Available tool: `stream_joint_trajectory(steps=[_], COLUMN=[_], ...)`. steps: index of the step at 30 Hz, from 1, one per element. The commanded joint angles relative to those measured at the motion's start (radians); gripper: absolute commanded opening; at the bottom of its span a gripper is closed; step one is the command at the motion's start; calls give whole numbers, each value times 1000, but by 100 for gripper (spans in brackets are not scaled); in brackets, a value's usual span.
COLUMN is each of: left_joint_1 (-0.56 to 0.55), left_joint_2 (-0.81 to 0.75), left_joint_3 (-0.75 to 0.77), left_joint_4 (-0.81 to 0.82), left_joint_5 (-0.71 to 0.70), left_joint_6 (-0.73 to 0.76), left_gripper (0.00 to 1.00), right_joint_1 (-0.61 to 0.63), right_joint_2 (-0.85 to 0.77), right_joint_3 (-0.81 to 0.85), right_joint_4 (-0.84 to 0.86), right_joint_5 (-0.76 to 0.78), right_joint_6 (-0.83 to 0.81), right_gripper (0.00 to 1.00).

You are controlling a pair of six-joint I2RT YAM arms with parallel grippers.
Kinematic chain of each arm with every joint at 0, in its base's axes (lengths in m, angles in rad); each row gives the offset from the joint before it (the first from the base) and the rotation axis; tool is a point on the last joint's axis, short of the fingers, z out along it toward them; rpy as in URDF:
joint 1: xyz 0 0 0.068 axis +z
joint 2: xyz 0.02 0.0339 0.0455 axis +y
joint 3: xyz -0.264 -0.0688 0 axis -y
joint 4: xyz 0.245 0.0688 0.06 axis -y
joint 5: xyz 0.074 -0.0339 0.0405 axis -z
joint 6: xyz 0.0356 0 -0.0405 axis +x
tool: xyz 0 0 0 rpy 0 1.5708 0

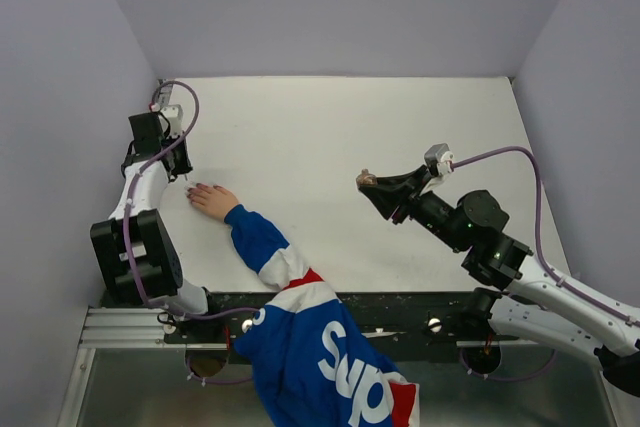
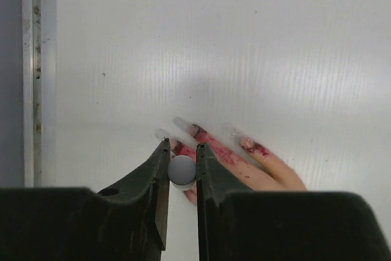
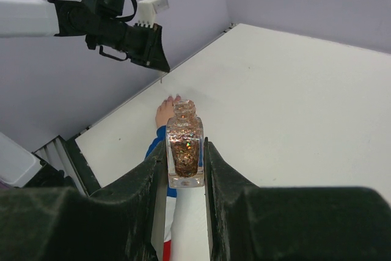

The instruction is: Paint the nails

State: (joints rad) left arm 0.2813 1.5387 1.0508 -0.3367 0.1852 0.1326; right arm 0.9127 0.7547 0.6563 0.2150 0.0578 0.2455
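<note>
A bare hand with a blue, white and red sleeve lies flat at the table's left side. In the left wrist view its nails and fingers are smeared pinkish-red. My left gripper is shut on a grey round brush cap right above the fingertips; it also shows in the top view. The brush tip is hidden. My right gripper is shut on an uncapped glitter polish bottle, held upright above mid-table, also in the top view.
The white table is walled by lilac panels on three sides. A metal rail runs along the table's left edge. The person's sleeve crosses the table's near edge between the two arm bases.
</note>
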Motion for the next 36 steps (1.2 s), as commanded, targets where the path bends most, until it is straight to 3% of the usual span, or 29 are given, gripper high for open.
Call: stream_joint_trajectory(steps=[1, 5, 10, 20, 36], left_joint_1=[-1, 7, 22, 111, 213], left_joint_2=[-106, -135, -195, -250, -167], left_joint_3=[-43, -138, -282, -419, -373], left_joint_4=[47, 105, 234, 367, 412], left_joint_5=[20, 62, 31, -1, 34], left_joint_6=[-364, -565, -697, -745, -694], left_gripper=[0, 0, 0, 0, 0], right_joint_1=[0, 2, 2, 0, 2], right_joint_2=[-23, -35, -63, -57, -11], right_joint_3=[-15, -18, -23, -23, -23], right_joint_4=[9, 1, -23, -16, 11], right_joint_5=[8, 10, 27, 16, 7], right_joint_6=[6, 5, -6, -12, -12], right_gripper=[1, 1, 1, 1, 1])
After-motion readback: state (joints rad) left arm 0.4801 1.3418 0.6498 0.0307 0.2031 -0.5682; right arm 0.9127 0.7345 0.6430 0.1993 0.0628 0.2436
